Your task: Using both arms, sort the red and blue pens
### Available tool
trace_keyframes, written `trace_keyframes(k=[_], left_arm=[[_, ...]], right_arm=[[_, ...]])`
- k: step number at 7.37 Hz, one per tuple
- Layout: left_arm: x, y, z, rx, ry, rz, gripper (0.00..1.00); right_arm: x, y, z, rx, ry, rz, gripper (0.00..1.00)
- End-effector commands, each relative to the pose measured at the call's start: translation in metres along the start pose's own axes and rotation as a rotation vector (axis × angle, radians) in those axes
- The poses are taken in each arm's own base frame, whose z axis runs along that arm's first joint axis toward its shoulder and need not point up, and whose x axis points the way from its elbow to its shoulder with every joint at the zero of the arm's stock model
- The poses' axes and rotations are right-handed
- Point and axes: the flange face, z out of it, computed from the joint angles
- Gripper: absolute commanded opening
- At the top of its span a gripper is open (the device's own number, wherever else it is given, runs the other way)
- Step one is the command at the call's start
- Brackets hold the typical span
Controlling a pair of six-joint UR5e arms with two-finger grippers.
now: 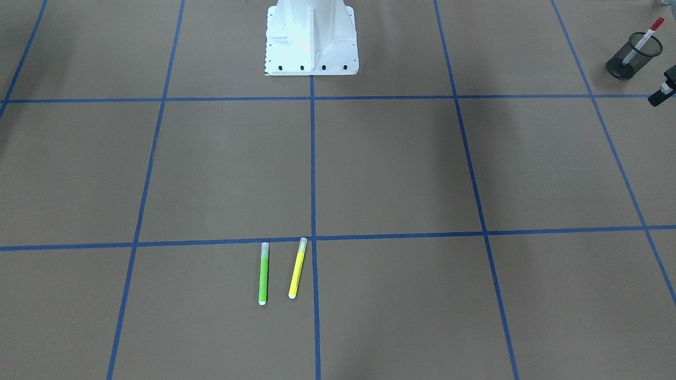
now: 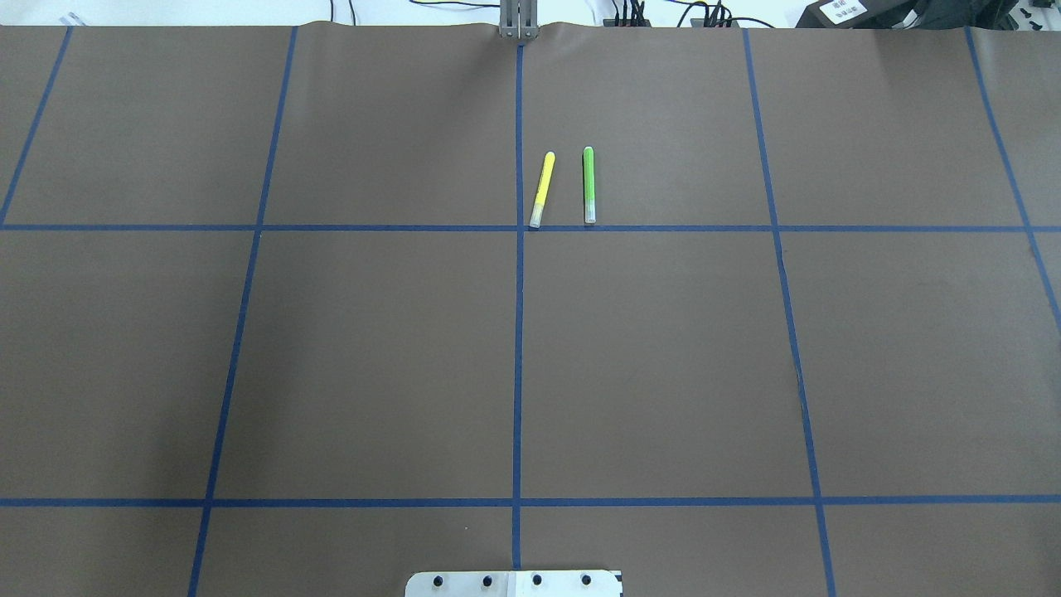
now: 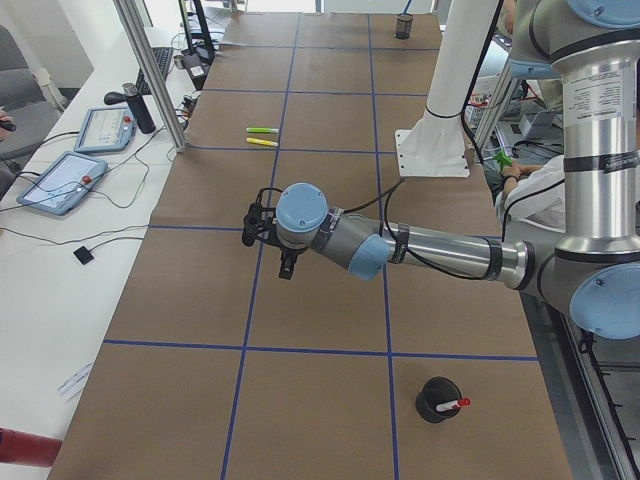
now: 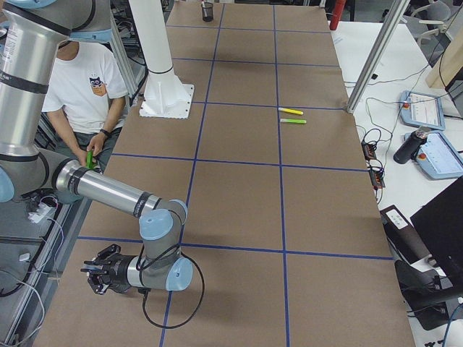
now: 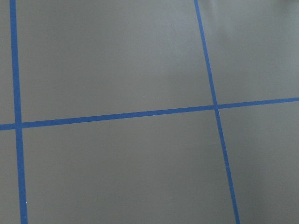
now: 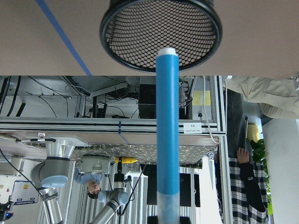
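Note:
The red pen, a white marker with a red cap, stands tilted in a black mesh cup at the table's end on my left side; it also shows in the exterior left view as the red pen. My left gripper hovers over bare table away from that cup, and only a sliver of it shows in the front view, but it is open. The blue pen hangs in my right gripper's hold, its white end at the mouth of a second mesh cup. The right gripper is low at the near table corner.
A green highlighter and a yellow highlighter lie side by side near the table's far middle. The white pedestal stands at the robot side. A seated person is behind the table edge.

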Motion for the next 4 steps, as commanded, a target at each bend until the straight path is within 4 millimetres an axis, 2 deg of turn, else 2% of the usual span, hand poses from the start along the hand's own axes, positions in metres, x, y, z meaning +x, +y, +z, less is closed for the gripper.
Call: trace_keyframes(k=[1, 4], left_arm=[[0.0132, 0.0045, -0.0085, 0.012, 0.003, 0.015, 1.0], [0.0166, 0.0049, -0.0109, 0.015, 0.005, 0.018, 1.0]], right_arm=[[0.0127, -0.0112, 0.0118, 0.01, -0.03, 0.001, 0.0], [0.0182, -0.0198, 0.0187, 0.036, -0.065, 0.009, 0.0]])
